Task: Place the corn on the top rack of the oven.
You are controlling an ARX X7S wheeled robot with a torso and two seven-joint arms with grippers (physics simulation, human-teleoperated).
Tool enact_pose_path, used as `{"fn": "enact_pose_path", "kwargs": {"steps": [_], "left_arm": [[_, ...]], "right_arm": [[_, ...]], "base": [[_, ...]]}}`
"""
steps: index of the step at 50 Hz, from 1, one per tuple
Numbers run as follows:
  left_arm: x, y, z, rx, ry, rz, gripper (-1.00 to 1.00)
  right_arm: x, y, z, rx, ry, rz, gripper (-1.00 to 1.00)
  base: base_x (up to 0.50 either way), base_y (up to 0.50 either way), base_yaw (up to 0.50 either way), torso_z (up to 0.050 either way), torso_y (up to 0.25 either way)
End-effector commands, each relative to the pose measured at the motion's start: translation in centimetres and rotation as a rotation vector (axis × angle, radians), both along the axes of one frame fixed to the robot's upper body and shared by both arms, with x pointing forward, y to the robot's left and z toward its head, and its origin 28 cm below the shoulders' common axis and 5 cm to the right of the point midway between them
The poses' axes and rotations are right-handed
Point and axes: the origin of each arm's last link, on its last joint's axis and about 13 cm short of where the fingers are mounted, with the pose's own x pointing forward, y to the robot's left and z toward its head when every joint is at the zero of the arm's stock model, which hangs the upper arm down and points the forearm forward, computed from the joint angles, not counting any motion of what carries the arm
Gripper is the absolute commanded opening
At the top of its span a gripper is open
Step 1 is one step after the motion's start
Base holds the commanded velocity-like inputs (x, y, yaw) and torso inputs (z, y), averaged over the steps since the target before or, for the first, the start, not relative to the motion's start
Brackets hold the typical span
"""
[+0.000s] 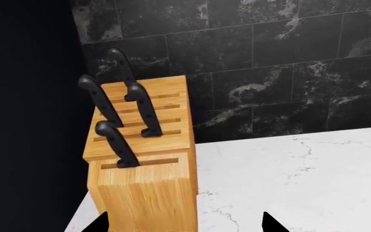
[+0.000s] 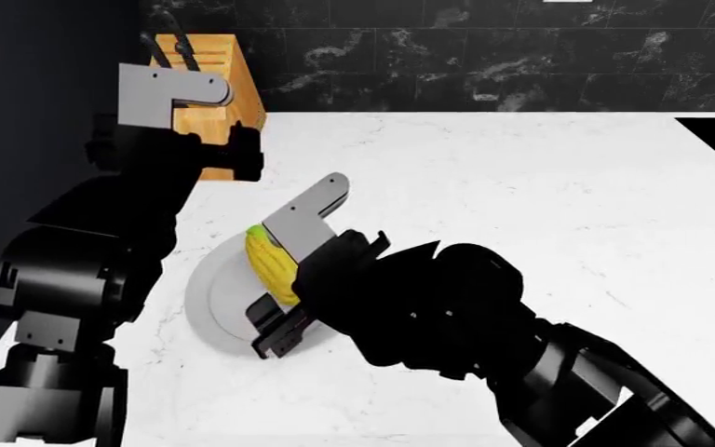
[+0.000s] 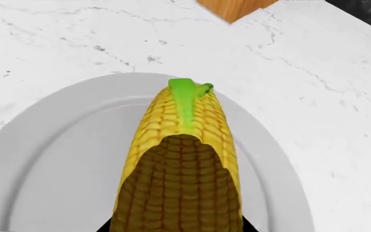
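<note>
Two black arms reach over a white marble counter (image 2: 557, 186) that fills most of the head view, with a black marble tile wall (image 2: 482, 56) along its far edge at twelve o'clock. At about eleven o'clock on the counter stands a wooden knife block (image 1: 143, 174), close to the wall, with four black-handled knives (image 1: 116, 144) slotted into its stepped top; the left wrist view looks straight at it. The left gripper (image 1: 185, 227) is held just in front of the block, and only its two dark fingertips show at the edge of the left wrist view, set well apart with nothing between them, so it stands open. Nearer the robot, at about nine o'clock from the counter's middle, lies a pale grey plate (image 2: 215, 298). The right gripper (image 2: 286, 279) is down over the plate, one grey finger stretched along the far side of the corn (image 2: 271, 265) and the dark jaw parts at the near side. The corn rests lengthwise on the plate, its green tip (image 3: 187, 94) pointing toward the knife block; in the right wrist view its near half is in shadow and fills the space between the fingers. Whether the fingers already press on the cob I cannot tell.
</note>
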Motion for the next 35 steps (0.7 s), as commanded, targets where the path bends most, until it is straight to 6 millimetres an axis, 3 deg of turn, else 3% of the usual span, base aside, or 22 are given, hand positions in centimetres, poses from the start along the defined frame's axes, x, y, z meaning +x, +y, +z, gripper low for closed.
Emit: {"fn": "enact_pose_path", "kwargs": {"steps": [1,10,22,35], "left_arm": [[-0.1,0.1,-0.2,0.002,0.001,0.005,1.0],[-0.2,0.1,0.0,0.001,-0.003,0.011,1.0],[-0.5,0.1,0.6,0.005,-0.014,0.009,1.0],[-0.3,0.0,0.6,0.003,-0.018,0.004,1.0]], "right_arm": [[0.0,0.0,-0.4,-0.01,0.0,-0.005,-1.0],[-0.6,0.0,0.2,-0.006,-0.025,0.002,-1.0],[-2.0,-0.4,3.0,0.024,-0.113,-0.001,-1.0],[-2.7,-1.2,4.4,0.04,-0.177,-0.017,-1.0]], "base": [[0.0,0.0,0.0,0.0,0.0],[0.0,0.0,0.0,0.0,0.0],[0.0,0.0,0.0,0.0,0.0],[0.0,0.0,0.0,0.0,0.0]]}}
